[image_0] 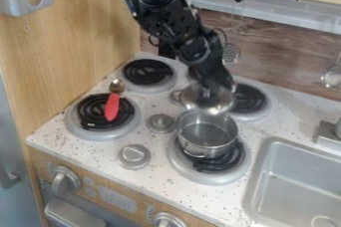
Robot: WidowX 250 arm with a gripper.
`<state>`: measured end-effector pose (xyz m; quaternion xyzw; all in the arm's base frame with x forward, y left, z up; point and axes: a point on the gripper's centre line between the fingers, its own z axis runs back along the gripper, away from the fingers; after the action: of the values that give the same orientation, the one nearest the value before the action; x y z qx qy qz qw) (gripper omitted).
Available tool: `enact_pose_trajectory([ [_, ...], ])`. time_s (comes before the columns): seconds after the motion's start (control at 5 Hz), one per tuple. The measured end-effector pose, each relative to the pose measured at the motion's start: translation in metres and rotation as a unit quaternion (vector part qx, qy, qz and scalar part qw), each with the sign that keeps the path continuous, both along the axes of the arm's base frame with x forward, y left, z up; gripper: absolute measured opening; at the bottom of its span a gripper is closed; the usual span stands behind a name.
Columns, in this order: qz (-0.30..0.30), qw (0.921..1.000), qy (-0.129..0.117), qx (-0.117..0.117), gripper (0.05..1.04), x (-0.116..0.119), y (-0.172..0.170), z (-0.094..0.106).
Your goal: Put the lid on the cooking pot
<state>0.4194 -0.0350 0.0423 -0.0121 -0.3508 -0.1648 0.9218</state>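
One sink (293, 178) at near right. Pot (212, 146) on front right burner (193, 173). Spoon (112, 107) across front left burner (81, 130). Lid (200, 102) raised by pot's far rim, pinched in gripper (214, 88). Ladle (331, 76) hanging at far right.

Speckled counter (100, 151) — four burners (148, 71), knobs (134, 157)
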Motion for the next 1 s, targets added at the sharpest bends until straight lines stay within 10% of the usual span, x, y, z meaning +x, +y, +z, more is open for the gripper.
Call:
enact_pose_trajectory([
  [0.6,-0.018,0.9984,0.053,0.009,0.238,-0.018,-0.017,-0.027],
  [1.0,-0.024,0.9987,0.045,0.006,0.300,-0.009,-0.026,-0.031],
])
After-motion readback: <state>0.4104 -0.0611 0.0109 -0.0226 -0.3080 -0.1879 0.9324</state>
